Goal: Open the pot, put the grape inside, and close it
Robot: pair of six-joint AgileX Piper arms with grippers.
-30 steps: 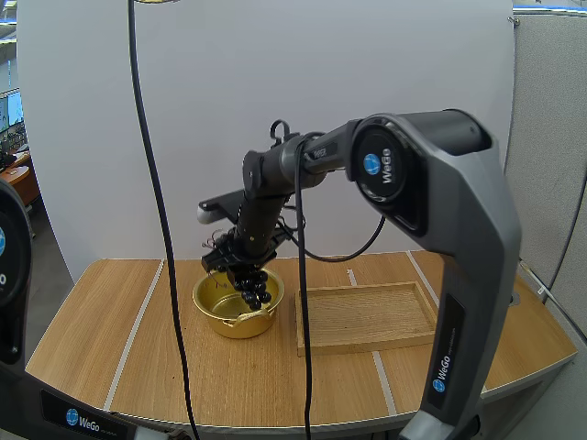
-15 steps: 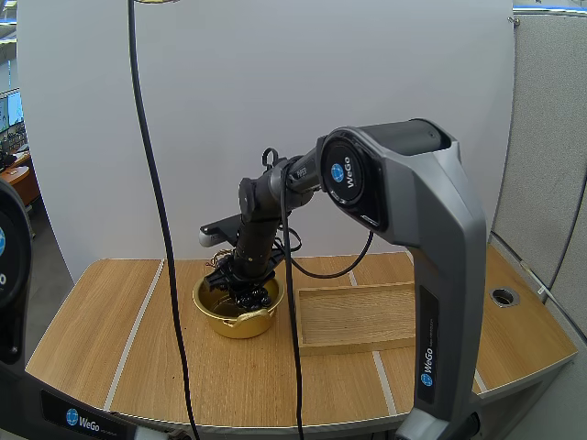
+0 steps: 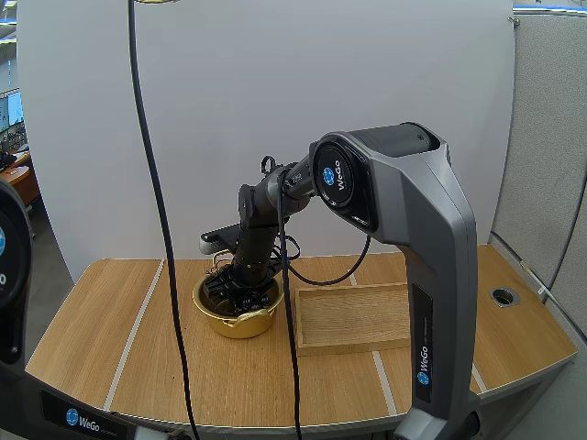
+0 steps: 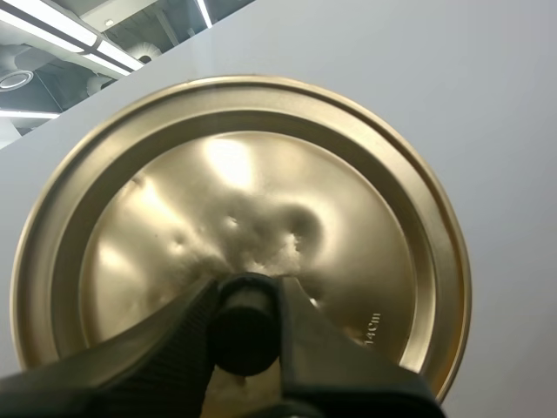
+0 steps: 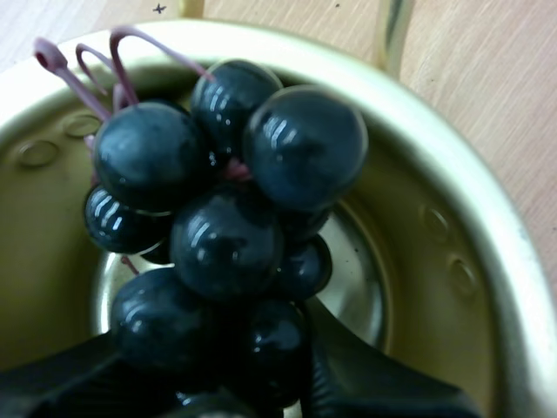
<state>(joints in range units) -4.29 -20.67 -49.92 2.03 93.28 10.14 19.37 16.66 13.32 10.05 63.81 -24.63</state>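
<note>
Seen from the high view, the right gripper (image 3: 238,286) has come down over the last second. It was hanging above the shallow round gold metal pot (image 3: 240,323) with the bunch of glossy blue-black grapes (image 3: 253,298) dangling over the pot's rim; now both sit low between the pot's walls. The shallow rectangular wooden tray (image 3: 362,316) lies just beside the pot on the light wooden table (image 3: 110,339) and has not shifted. In the left wrist view, the left gripper (image 4: 246,298) is clenched on the round black knob (image 4: 246,335) of the domed gold metal lid (image 4: 261,192). It holds the lid lifted off the pot, which therefore stands open. In the right wrist view, the grapes (image 5: 222,226) hang inside the pot. The pot's inner wall (image 5: 435,287) curves round them and its floor shows close beneath the lowest berries. The right gripper's black fingers (image 5: 374,387) close on the bunch at the end nearest the wrist, so the fruit is grasped, not let go. By my reading the opening is done and the placing nearly so. What remains is to release the bunch, draw the right arm clear of the pot, and bring the lid back over it.
</note>
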